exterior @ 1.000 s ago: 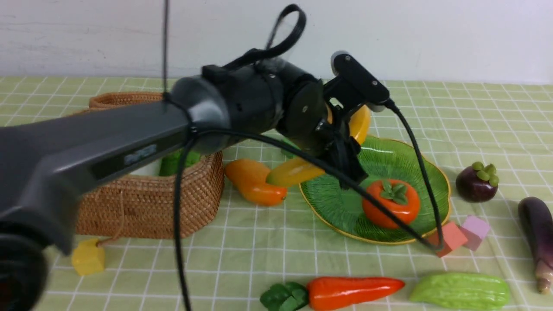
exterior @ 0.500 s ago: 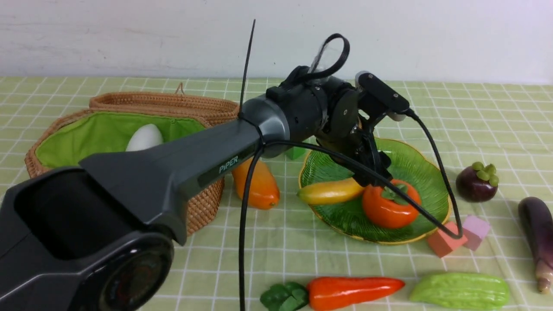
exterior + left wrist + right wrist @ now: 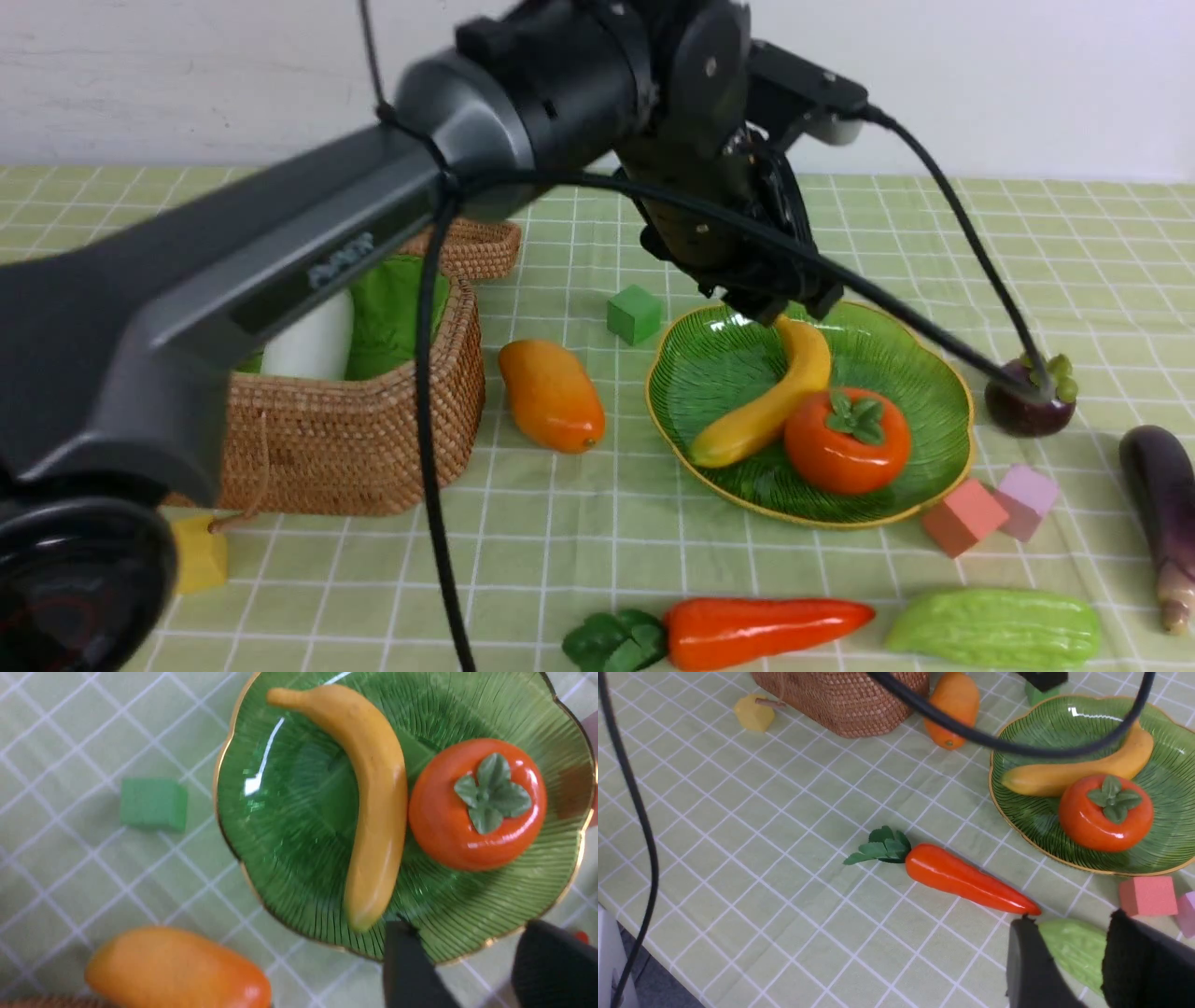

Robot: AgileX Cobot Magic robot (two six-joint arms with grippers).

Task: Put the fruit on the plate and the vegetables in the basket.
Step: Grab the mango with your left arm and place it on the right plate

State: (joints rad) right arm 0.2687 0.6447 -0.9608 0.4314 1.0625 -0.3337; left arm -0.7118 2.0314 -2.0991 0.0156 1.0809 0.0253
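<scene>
Banana (image 3: 766, 397) and persimmon (image 3: 847, 441) lie touching on the plate (image 3: 695, 373), two fruits there. One mango (image 3: 549, 394) lies on the cloth (image 3: 579, 541) between the plate and the basket (image 3: 355, 439), and one mangosteen (image 3: 1025, 406) just right of the plate. The basket holds one white gourd (image 3: 308, 341). The left gripper (image 3: 467, 926) hovers high above the plate, jaws apart and empty. The right gripper (image 3: 1069, 919), jaws apart, holds nothing. One carrot (image 3: 766, 630), one bitter gourd (image 3: 994, 627) and one eggplant (image 3: 1158, 504) lie on the cloth.

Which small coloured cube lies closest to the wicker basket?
The yellow cube, by the brown woven basket's front wall; the others sit near the green glass plate.
</scene>
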